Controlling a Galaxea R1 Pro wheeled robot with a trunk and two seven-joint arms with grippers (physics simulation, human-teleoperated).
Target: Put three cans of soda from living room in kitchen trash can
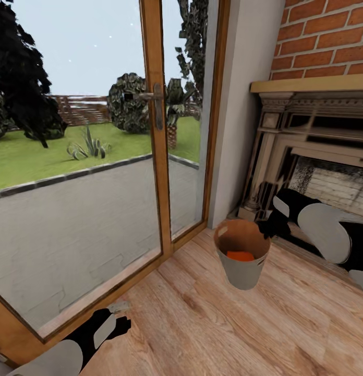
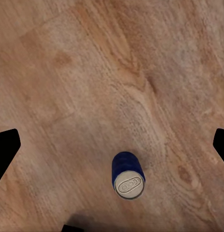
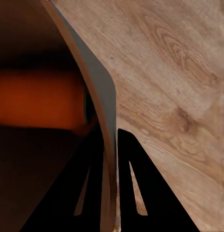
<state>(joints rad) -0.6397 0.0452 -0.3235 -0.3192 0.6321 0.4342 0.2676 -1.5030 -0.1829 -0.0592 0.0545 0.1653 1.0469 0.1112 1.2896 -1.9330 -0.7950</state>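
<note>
Apparently mid-collection, the right gripper (image 3: 114, 159) is pinched on the rim of the trash can (image 1: 243, 274), holding it off the wood floor (image 1: 213, 324) with an orange can (image 1: 240, 256) inside, so next the left gripper (image 2: 112, 145), jaws wide apart, must descend onto the blue can (image 2: 127, 175) standing below.

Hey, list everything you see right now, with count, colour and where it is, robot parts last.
Round tapered bin: one, pale grey outside, copper-brown inside, held above the wood floor by its rim.
Bright orange soda can: one visible, lying inside the bin.
Dark blue soda can with silvery top: one, on the floor below the left gripper.
Light wood floor: plank boards.
Glazed wooden door: one, garden beyond.
Red-brick fireplace: one, pale wood mantel, on the right.
Left gripper: black, jaws open, above the blue can.
Right gripper: black, jaws shut on the bin's rim.
</note>
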